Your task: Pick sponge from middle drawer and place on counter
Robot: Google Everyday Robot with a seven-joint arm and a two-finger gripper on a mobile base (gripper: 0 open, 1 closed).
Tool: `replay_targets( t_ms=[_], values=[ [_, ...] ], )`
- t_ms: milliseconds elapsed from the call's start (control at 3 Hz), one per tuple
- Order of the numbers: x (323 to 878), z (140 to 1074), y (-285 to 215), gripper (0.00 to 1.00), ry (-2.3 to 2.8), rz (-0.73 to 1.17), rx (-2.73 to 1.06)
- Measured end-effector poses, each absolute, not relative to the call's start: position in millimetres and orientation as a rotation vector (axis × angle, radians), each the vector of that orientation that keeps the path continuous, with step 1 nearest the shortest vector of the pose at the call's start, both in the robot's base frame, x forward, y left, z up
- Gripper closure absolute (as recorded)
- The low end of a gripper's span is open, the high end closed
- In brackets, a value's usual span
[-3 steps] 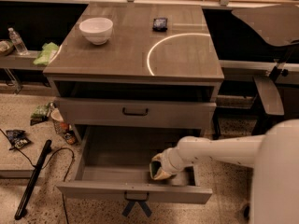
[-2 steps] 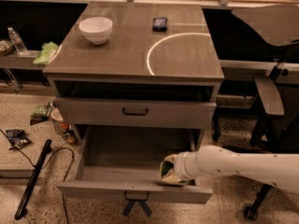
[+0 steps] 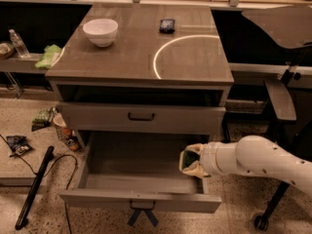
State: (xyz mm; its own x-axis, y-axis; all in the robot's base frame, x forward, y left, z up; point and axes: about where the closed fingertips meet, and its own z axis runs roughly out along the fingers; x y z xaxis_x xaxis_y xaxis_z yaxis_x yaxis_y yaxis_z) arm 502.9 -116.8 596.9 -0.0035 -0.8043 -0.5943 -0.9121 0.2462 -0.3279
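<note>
The middle drawer [image 3: 140, 200] is pulled open below the counter; its dark handle with blue ribbon strips [image 3: 142, 214] hangs at the front. My gripper [image 3: 190, 161] is at the drawer's right edge, at about rim height, on a white arm coming in from the right. It is shut on the sponge [image 3: 189, 156], whose dark green face shows on top with pale yellow foam beneath. The drawer's floor looks bare. The counter [image 3: 131, 57] is a grey-brown wood-grain top with a white arc line [image 3: 161, 50].
A white bowl [image 3: 100, 31] and a small dark object [image 3: 167, 25] sit on the counter. The upper drawer with a plain black handle [image 3: 141, 116] is closed. A pale green cloth [image 3: 48, 56] and a bottle [image 3: 18, 43] lie left. A black rod [image 3: 34, 186] and snack bags [image 3: 43, 117] lie on the floor.
My gripper has moved right and upward from the drawer's floor to its right edge, with the sponge held in it. The drawer and counter items have not moved.
</note>
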Motion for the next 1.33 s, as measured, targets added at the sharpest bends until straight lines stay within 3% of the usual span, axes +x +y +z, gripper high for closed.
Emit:
replay_targets(
  t_ms=[333, 667, 1333],
  values=[
    [511.3, 675.6, -140.1, 1.00, 1.701, 0.174, -1.542],
    [511.3, 670.1, -138.3, 1.00, 1.707, 0.173, -1.549],
    [485.9, 754.6, -118.1, 1.00, 1.522, -0.014, -1.622]
  ],
)
